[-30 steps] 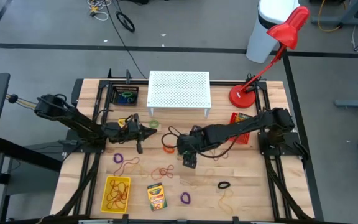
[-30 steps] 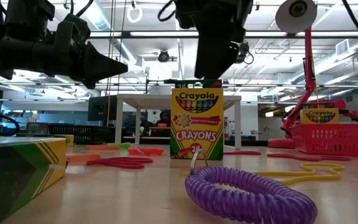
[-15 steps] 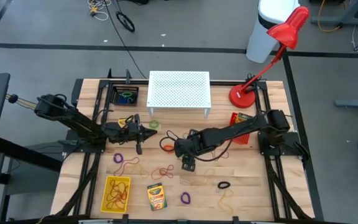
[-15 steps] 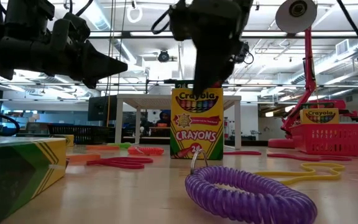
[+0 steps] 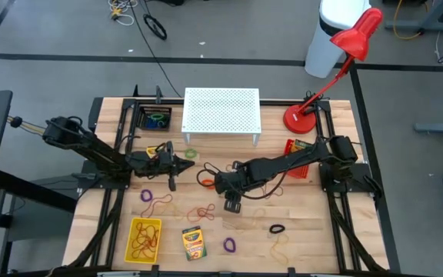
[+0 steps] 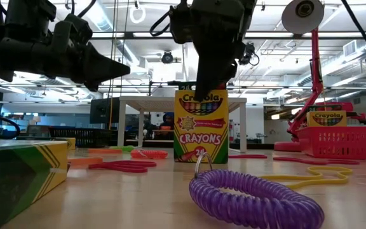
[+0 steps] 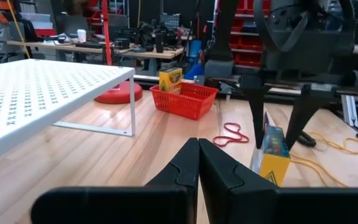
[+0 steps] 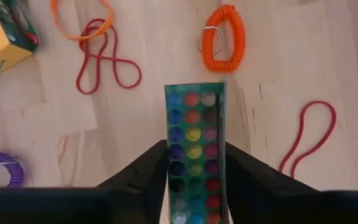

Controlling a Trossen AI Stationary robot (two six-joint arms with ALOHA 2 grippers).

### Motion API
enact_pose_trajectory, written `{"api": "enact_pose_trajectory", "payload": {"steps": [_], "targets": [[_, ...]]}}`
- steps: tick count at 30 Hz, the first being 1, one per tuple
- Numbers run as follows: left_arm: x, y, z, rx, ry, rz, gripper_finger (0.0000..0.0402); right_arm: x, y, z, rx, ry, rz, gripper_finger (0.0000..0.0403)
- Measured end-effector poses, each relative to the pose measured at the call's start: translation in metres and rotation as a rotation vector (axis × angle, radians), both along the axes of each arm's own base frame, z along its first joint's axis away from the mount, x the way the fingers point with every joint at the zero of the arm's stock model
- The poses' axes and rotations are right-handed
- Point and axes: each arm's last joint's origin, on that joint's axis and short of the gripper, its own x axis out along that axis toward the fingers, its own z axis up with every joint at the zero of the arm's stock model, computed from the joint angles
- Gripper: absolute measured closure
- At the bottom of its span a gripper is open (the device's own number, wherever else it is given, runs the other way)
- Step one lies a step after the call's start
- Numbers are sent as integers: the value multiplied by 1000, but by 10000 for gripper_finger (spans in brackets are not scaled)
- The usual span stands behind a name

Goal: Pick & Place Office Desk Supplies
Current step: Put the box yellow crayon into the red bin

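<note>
Your right gripper (image 8: 193, 163) straddles the upright crayon box (image 8: 194, 146), fingers at its sides; left gripper (image 7: 198, 163) pinched closed, hovering.

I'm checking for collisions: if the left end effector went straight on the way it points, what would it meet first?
Probably the upright crayon box that the right end effector straddles; it stands slightly to one side, so depth is uncertain.

The right arm reaches from the worktop's right side toward its middle, wrist bent down, and its end effector (image 5: 232, 201) points straight down with the two fingers (image 8: 143, 169) apart and set against the two sides of an upright crayon box (image 8: 194, 149). The left arm stretches in from the left and hangs above the worktop, level, its end effector (image 5: 181, 165) pointing toward the middle with its fingers (image 7: 180, 171) pressed together.
</note>
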Motion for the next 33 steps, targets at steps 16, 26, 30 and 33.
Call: {"api": "enact_pose_trajectory", "payload": {"steps": [16,26,30,33], "targets": [[0,0,0,0,0,0,388,-59,-17,69,-154,64,-11,289],[0,0,0,0,0,0,388,-174,-62,68,-149,140,-62,289],[0,0,0,0,0,0,388,-220,-80,60,-141,109,-121,290],[0,0,0,0,0,0,388,-243,-88,53,-138,82,-162,290]]}}
